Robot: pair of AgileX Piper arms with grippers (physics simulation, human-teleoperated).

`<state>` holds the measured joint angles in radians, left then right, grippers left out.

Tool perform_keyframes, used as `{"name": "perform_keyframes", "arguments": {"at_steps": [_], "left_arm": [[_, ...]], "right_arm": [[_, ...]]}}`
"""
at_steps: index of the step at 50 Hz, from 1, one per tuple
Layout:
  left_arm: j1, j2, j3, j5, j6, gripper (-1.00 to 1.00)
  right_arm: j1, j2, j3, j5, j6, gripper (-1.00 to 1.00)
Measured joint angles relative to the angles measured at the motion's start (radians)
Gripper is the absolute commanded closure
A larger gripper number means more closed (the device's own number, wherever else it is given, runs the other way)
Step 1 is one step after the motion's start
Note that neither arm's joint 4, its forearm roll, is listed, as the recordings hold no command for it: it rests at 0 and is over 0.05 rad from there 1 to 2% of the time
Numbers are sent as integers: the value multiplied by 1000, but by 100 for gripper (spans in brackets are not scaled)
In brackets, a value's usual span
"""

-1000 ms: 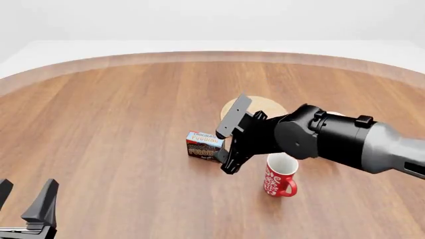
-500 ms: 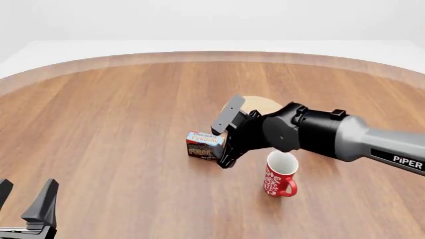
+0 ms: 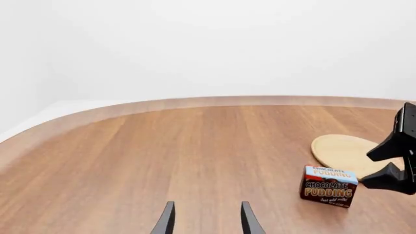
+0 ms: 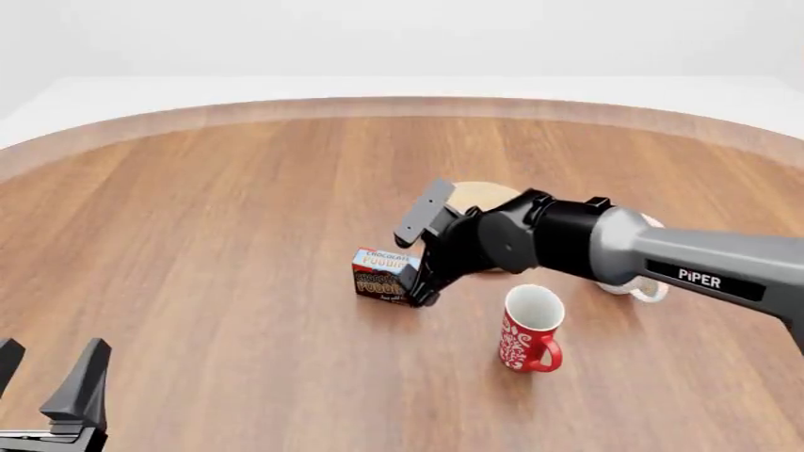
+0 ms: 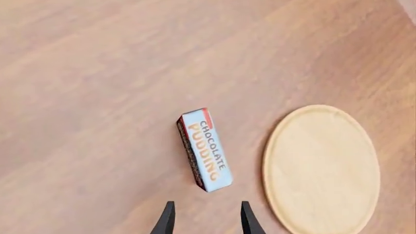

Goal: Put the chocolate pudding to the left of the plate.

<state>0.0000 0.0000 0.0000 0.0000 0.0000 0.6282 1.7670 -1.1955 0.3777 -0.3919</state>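
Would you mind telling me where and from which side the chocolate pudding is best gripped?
Probably across its two broad faces, coming from above. The chocolate pudding stands upright on the table as a thin slab, narrow blue top up, so that span likely fits the right tool open above it.

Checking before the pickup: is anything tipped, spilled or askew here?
Nothing stands out. The chocolate pudding stands upright on the table beside the plate, the red mug is upright, and nothing is spilled. The right pincer is open near the carton.

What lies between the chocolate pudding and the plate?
Only bare wood of the table separates the chocolate pudding from the plate, as the right wrist view shows.
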Motion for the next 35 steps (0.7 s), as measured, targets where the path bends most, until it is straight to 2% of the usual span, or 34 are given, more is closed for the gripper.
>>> {"name": "perform_keyframes", "arguments": {"at_steps": [35], "left_arm": [[0,0,0,0,0,-100]], "right_arm": [[-20,108,-92,40,-14,-100]]}}
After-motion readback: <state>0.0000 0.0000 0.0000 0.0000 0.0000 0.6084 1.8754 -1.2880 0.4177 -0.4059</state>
